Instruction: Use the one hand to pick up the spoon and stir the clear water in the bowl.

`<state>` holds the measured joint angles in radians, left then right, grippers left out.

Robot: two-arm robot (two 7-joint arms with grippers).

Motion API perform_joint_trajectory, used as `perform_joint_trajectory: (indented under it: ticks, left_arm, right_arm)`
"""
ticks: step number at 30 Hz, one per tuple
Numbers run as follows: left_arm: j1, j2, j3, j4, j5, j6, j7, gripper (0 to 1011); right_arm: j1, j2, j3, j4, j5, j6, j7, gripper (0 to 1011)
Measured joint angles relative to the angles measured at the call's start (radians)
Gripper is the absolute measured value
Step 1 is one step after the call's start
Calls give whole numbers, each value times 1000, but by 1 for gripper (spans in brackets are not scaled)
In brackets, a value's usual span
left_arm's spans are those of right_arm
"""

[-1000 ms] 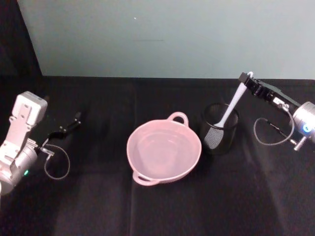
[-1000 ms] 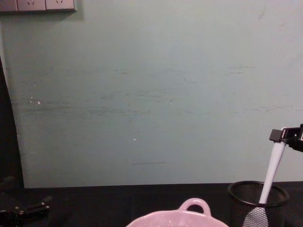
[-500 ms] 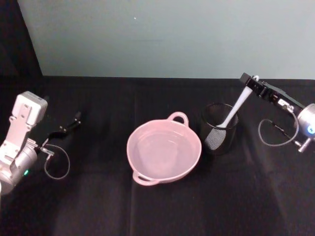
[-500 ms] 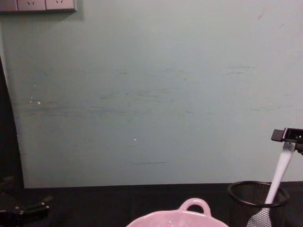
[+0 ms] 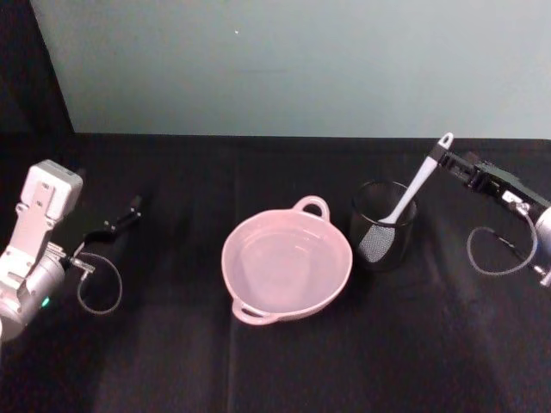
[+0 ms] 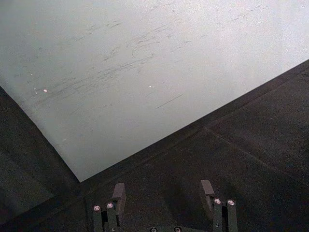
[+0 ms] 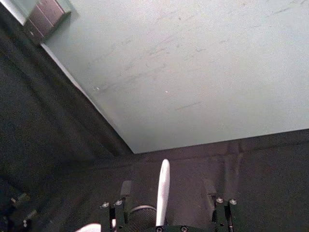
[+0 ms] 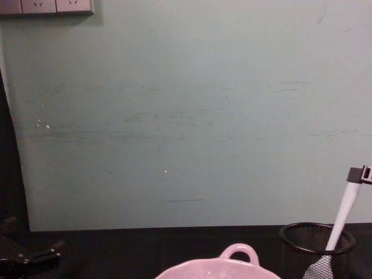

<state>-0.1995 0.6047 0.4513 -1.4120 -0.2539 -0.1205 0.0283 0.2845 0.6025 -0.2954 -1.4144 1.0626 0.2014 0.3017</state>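
Note:
The white spoon (image 5: pixel 412 188) stands head-down in a black wire-mesh cup (image 5: pixel 383 245), its handle leaning up to the right. My right gripper (image 5: pixel 451 162) is at the upper handle, just below the hole end. In the right wrist view its fingers stand wide apart, and the spoon handle (image 7: pixel 163 186) rises between them without being clamped. The right gripper (image 7: pixel 167 186) is open. The pale pink bowl (image 5: pixel 250 232) of clear water sits left of the cup. My left gripper (image 5: pixel 129 213) rests open at the far left, holding nothing. The chest view shows the spoon (image 8: pixel 344 215) in the cup (image 8: pixel 317 249).
The table is covered in black cloth, with a pale green wall close behind it. A cable loop (image 5: pixel 99 292) hangs by the left wrist and another (image 5: pixel 495 254) by the right wrist. Wall sockets (image 8: pixel 46 6) sit high on the left.
The right gripper has drawn back to the right and a little nearer to me. The spoon handle has tipped further right with it. The spoon's head is still in the mesh cup.

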Motion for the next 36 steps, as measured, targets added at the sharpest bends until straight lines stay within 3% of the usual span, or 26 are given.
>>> perform_joint_trajectory:
  ticks: [4,8,11,13,16,18,21,24,27,31,36]
  left_arm:
    - [0,0,0,0,0,0,0,1011]
    - [0,0,0,0,0,0,0,1011]
    - [0,0,0,0,0,0,0,1011]
    - [0,0,0,0,0,0,0,1011]
    - [0,0,0,0,0,0,0,1011]
    - [0,0,0,0,0,0,0,1011]
    - [0,0,0,0,0,0,0,1011]
    - [0,0,0,0,0,0,0,1011]
    - [0,0,0,0,0,0,0,1011]
    - [0,0,0,0,0,0,0,1011]
    - [0,0,0,0,0,0,0,1011]
  right_arm:
    - [-32,58,2,-82,-19,31,-42,998]
    - [-62,123,7,-158,-49,62,-77,1002]
    - [-78,187,5,-211,-109,90,-114,1003]
    - [-77,206,-3,-219,-143,101,-128,1003]
    - [-50,227,-34,-209,-231,121,-150,1003]
    - [-41,227,-44,-201,-251,123,-155,1002]
    - [11,203,-92,-140,-353,99,-163,1003]
    - [51,171,-125,-80,-423,50,-161,1003]
    - [72,145,-139,-36,-464,-2,-158,1003]
    - [99,96,-151,44,-526,-114,-149,1003]
    - [114,65,-159,95,-557,-152,-141,1003]
